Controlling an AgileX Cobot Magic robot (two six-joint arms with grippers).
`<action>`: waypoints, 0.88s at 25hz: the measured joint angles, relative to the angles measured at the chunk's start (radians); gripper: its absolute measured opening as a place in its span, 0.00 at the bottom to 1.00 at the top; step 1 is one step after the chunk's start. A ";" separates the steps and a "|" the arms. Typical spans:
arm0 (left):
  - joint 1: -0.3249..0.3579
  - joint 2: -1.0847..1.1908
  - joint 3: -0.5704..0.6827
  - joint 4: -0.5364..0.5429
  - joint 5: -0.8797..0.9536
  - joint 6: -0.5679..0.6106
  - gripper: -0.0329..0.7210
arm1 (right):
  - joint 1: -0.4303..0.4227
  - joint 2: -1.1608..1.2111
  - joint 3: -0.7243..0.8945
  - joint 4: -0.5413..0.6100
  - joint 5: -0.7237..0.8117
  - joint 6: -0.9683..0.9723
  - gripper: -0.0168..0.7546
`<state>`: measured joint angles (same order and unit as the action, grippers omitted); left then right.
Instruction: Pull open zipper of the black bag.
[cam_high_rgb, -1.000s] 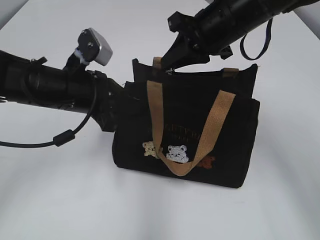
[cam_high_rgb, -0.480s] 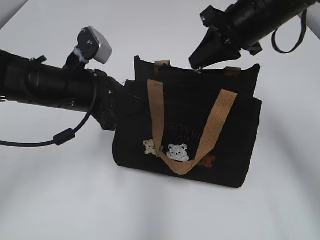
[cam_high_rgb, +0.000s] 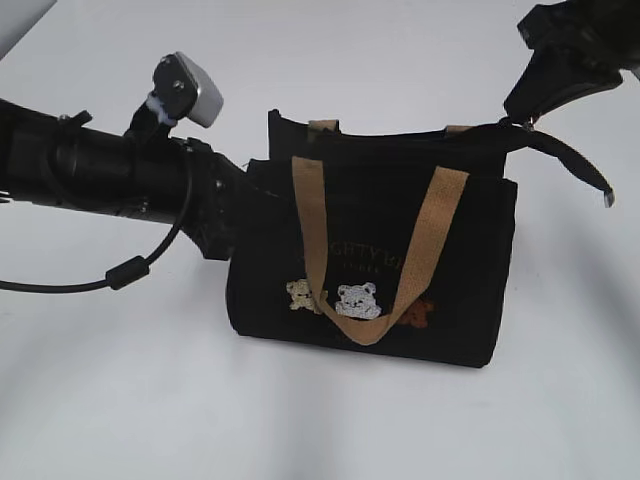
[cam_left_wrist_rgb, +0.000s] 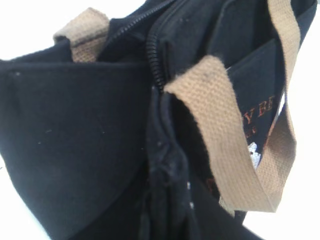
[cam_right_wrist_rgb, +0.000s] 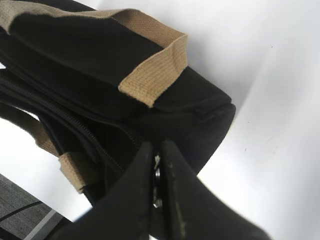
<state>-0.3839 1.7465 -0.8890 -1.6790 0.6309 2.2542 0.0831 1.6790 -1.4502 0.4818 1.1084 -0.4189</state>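
The black bag (cam_high_rgb: 370, 230) stands upright on the white table, its tan handles (cam_high_rgb: 310, 230) hanging over the bear patches (cam_high_rgb: 357, 300). My left gripper (cam_high_rgb: 236, 212) is at the bag's left end, shut on bunched black fabric (cam_left_wrist_rgb: 167, 165); its fingers are hidden by the cloth. The zipper (cam_right_wrist_rgb: 75, 125) runs along the top edge, and its teeth (cam_left_wrist_rgb: 152, 60) show in the left wrist view. My right gripper (cam_high_rgb: 522, 118) hangs over the bag's top right corner. Its fingertips (cam_right_wrist_rgb: 157, 150) are shut on the small silver zipper pull (cam_right_wrist_rgb: 157, 172).
The zipper's black tail hangs from the right gripper, past the bag's right end. The left arm (cam_high_rgb: 100, 170) lies low across the left side with a cable (cam_high_rgb: 125, 272) drooping under it. White tabletop (cam_high_rgb: 300, 420) surrounds the bag.
My right gripper has travelled right along the bag's top edge, from near the left handle to the right corner, with the pull in it. The left arm has stayed still.
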 joint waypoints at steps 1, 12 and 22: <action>0.000 0.000 0.000 0.002 -0.002 -0.001 0.13 | 0.007 0.000 0.000 -0.002 0.000 -0.004 0.08; 0.000 -0.080 0.000 0.522 -0.139 -0.870 0.48 | 0.069 -0.058 0.004 -0.088 0.096 0.086 0.61; 0.002 -0.387 0.049 1.077 -0.133 -1.662 0.42 | 0.069 -0.536 0.421 -0.285 0.052 0.174 0.56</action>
<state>-0.3819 1.3595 -0.8405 -0.6024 0.4980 0.5920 0.1525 1.1427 -1.0290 0.1964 1.1601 -0.2447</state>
